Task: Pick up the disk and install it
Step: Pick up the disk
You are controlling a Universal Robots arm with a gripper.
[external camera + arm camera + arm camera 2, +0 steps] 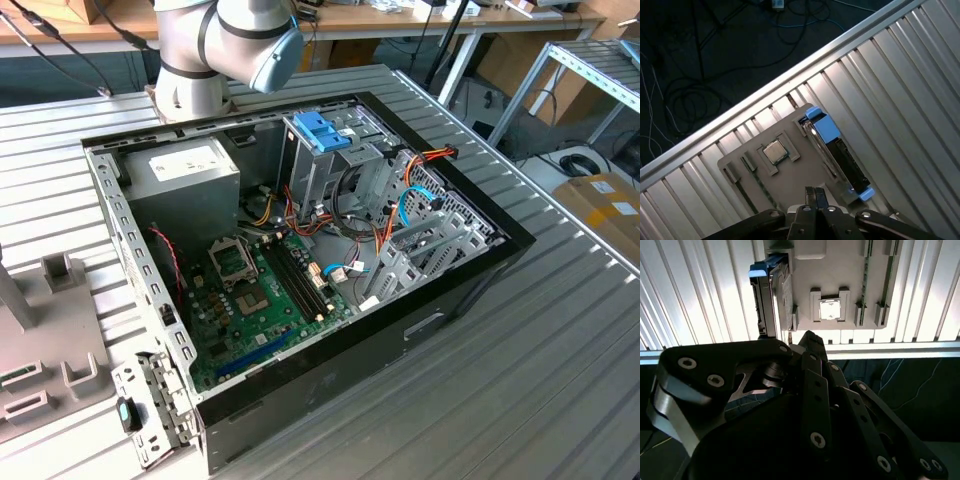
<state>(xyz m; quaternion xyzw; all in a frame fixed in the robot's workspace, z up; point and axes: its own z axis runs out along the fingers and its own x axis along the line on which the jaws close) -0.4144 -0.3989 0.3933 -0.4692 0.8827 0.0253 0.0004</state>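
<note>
The disk (836, 154) stands on its edge in a slot at one side of a grey fixture plate (790, 185), with blue plastic at both ends. The second wrist view shows the same disk (771, 297) as a thin grey slab with a blue tip. In both wrist views my gripper (815, 191) hangs above the plate, its black fingers pressed together with nothing between them. The gripper (807, 336) is a short way from the disk and does not touch it. The open computer case (470, 265) lies on the table in the exterior view.
A square chip (773, 151) sits in a holder on the plate. The slatted table's edge (765, 97) runs close by, with dark floor and cables beyond. Inside the case are a tall metal cage with a blue handle (322, 130), a grey box (185, 172) and a green board (265, 300).
</note>
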